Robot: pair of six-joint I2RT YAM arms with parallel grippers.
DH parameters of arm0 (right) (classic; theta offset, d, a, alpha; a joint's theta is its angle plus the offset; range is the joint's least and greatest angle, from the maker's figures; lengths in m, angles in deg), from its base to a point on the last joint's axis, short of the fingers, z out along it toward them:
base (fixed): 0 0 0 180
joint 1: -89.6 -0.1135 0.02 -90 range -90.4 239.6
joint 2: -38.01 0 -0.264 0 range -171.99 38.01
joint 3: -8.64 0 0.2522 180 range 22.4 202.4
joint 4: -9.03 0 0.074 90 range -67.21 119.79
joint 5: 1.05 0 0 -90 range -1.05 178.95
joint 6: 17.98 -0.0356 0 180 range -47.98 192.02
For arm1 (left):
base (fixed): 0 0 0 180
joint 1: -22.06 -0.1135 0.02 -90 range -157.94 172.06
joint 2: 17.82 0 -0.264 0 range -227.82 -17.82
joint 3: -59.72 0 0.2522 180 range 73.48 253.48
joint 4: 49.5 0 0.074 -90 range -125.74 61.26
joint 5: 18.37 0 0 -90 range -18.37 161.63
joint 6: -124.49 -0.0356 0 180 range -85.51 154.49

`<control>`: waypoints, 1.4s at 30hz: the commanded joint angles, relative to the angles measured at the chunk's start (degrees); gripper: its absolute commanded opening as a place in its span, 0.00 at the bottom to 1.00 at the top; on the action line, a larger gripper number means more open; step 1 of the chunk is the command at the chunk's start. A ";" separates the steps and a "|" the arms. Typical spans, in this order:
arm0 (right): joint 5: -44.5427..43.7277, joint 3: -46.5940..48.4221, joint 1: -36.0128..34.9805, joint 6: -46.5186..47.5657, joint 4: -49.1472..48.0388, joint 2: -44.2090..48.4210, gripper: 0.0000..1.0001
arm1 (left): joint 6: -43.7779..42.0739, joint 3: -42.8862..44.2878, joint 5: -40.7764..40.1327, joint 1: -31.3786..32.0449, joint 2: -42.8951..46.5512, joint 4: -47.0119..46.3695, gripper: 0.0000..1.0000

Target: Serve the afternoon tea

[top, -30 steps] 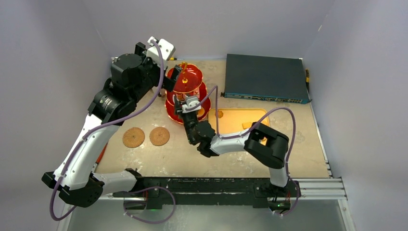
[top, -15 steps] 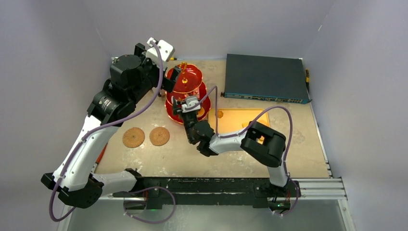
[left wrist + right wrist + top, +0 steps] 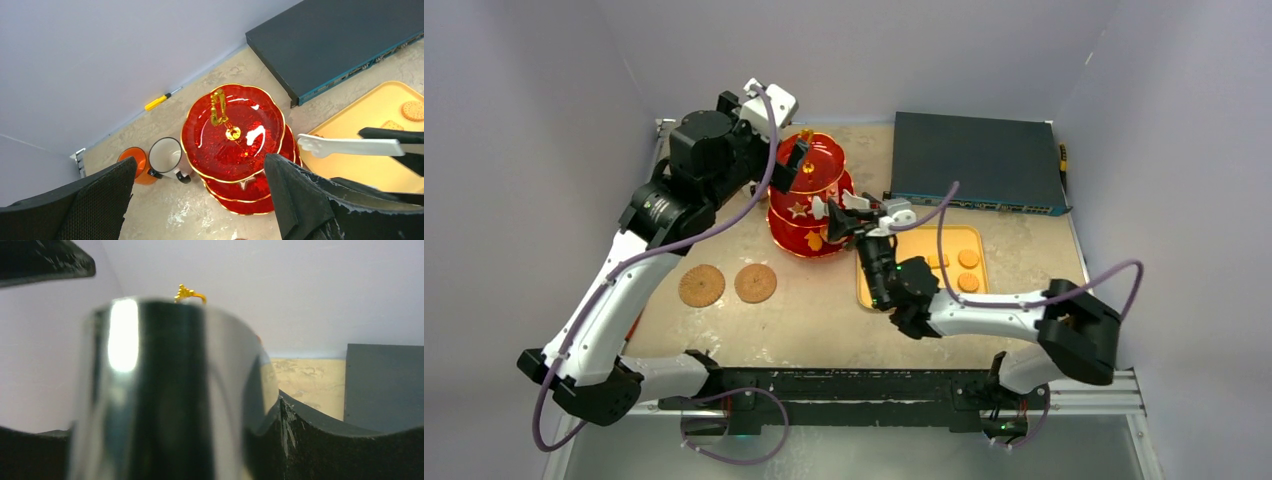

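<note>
The red three-tier stand (image 3: 816, 160) with its gold handle (image 3: 219, 106) stands at the back of the table. A star pastry (image 3: 801, 210) lies on a lower tier. My left gripper (image 3: 786, 172) hangs open just above the stand's left side, its black fingers (image 3: 300, 195) apart and empty. My right gripper (image 3: 871, 232) is part open, holding white-tipped metal tongs (image 3: 854, 208), their tips by the stand's right edge. The tongs' shiny bend (image 3: 160, 390) fills the right wrist view. An orange mug (image 3: 134, 165) and a white mug (image 3: 167, 156) sit left of the stand.
A flat yellow tray (image 3: 964, 232) with round cookies (image 3: 969, 258) lies right of the stand, under my right arm. A dark box (image 3: 976, 162) fills the back right. Two brown discs (image 3: 701, 286) lie front left. A yellow screwdriver (image 3: 159, 101) rests by the back wall.
My right arm has swung out to the right, carrying the tongs from the stand's front to its right side and uncovering the tray's cookies. The left arm shifted slightly right.
</note>
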 commanded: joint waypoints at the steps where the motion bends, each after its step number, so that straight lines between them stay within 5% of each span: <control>1: -0.56 -5.11 0.14 -5.58 6.08 8.04 0.69 | 0.31 0.03 3.50 -0.38 -2.45 -2.48 0.99; 8: -4.23 -12.87 0.55 -11.97 18.03 19.16 0.69 | -0.09 0.16 5.55 -1.35 -8.09 -5.31 0.93; 16: -5.74 -15.81 2.19 -14.13 24.37 23.72 0.69 | -0.97 1.57 6.46 -3.51 -14.28 -8.97 0.72; 22: -4.11 -17.16 6.65 -18.01 28.18 24.19 0.70 | -0.27 2.00 7.82 -4.33 -15.54 -9.00 0.46; 31: 0.29 -15.10 11.38 -19.40 27.44 14.21 0.70 | 3.21 0.68 7.08 -4.47 -14.80 -7.90 0.20; 42: 4.86 -10.81 16.92 -19.11 22.24 0.25 0.69 | 7.83 -1.74 4.53 -4.45 -11.73 -8.28 0.16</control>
